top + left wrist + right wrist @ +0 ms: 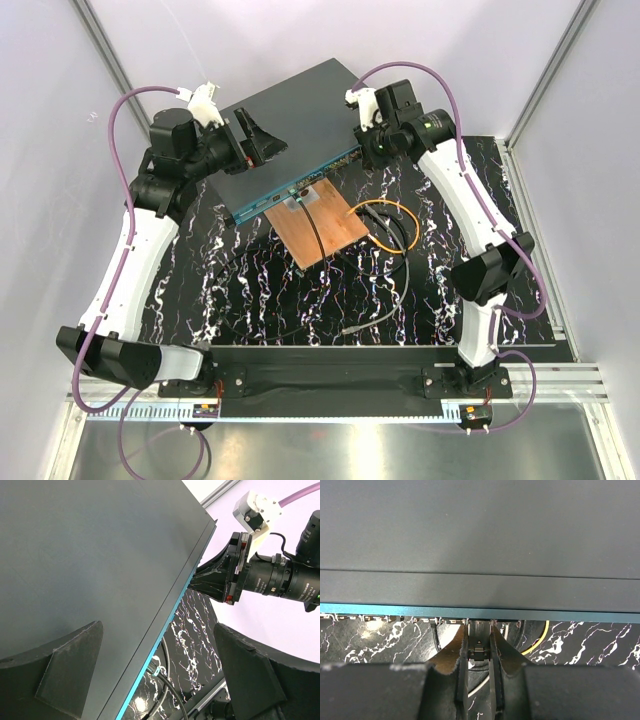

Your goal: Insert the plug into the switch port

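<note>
At the switch (480, 530) front, right hand (479, 636) pinches the plug (478, 650); left hand (160, 672) gapes empty.

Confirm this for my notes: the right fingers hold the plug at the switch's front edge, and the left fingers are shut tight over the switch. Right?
One slip: the left fingers are wide open over the switch, not shut; the left wrist view shows it. The right fingers do hold the plug at its front edge.
</note>
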### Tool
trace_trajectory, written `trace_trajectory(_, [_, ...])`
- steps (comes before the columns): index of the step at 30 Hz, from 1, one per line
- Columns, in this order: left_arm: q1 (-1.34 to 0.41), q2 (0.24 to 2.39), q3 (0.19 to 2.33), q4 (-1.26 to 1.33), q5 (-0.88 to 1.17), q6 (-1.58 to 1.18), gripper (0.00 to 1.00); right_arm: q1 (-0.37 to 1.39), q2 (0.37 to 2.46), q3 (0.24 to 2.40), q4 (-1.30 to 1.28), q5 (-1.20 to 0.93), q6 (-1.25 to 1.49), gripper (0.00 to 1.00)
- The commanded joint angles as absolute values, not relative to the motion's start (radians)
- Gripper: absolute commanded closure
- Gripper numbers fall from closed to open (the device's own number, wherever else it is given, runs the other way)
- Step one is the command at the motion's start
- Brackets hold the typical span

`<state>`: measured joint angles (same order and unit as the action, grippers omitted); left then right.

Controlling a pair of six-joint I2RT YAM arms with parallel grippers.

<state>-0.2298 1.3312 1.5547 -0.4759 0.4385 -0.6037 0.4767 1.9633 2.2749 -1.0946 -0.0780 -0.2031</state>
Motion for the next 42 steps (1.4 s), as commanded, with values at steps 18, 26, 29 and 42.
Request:
trace_trajectory(18, [-0.224, 1.339, 1.557, -0.42, 0.462, -0.609, 0.01, 0.436, 1.816, 2.174, -1.063, -0.184, -0.235, 0.35])
trace_trajectory(26, [-0.222, 1.338, 1.555, -0.42, 0.462, -0.603, 0.01, 0.413, 1.773, 2.094, -1.043, -0.184, -0.256, 0.51])
trace_trajectory(29, [-0.224, 1.338, 1.555, -0.419, 0.46, -0.601, 0.01, 0.413, 1.786, 2.111, -1.022, -0.184, -0.239, 0.57])
trace_trajectory(42, [-0.221, 1.345, 1.562, -0.417, 0.459, -0.606, 0.01, 0.413, 1.858, 2.16, -0.917, -0.19, -0.169, 0.67])
